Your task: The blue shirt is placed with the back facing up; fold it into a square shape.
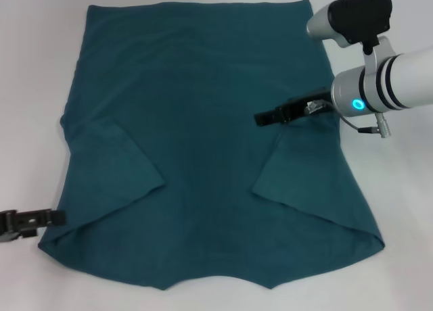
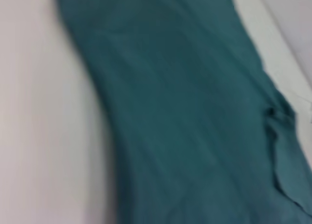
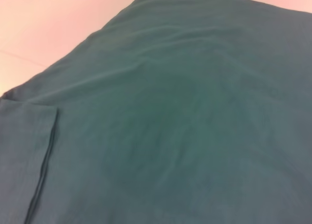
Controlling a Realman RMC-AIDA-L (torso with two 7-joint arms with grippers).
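While the blue shirt (image 1: 203, 142) lay spread back-up across most of the head view, I had both sleeves turned inward: the left sleeve flap (image 1: 115, 165) sat lower left of centre and the right sleeve flap (image 1: 298, 169) right of centre, each lying on the body of the cloth. My right gripper (image 1: 260, 117) hovered over the shirt in the right half of the frame, just above that right flap; its dark fingers were wide open with nothing between them, though the angle was poor. My left gripper (image 1: 57, 218) sat at the lower left edge of the frame, its tip just beside the shirt's lower left corner, and I could not tell whether its fingers were parted or together.

I judged the sleeve folds done and the long side folds or the crosswise fold to come next. To do it well, I wanted each gripper to pinch only the outer edge of the cloth, lift low, carry it evenly toward the middle, and lay it down without dragging the tucked sleeves out of place. The white table (image 1: 27, 67) surrounded the shirt.
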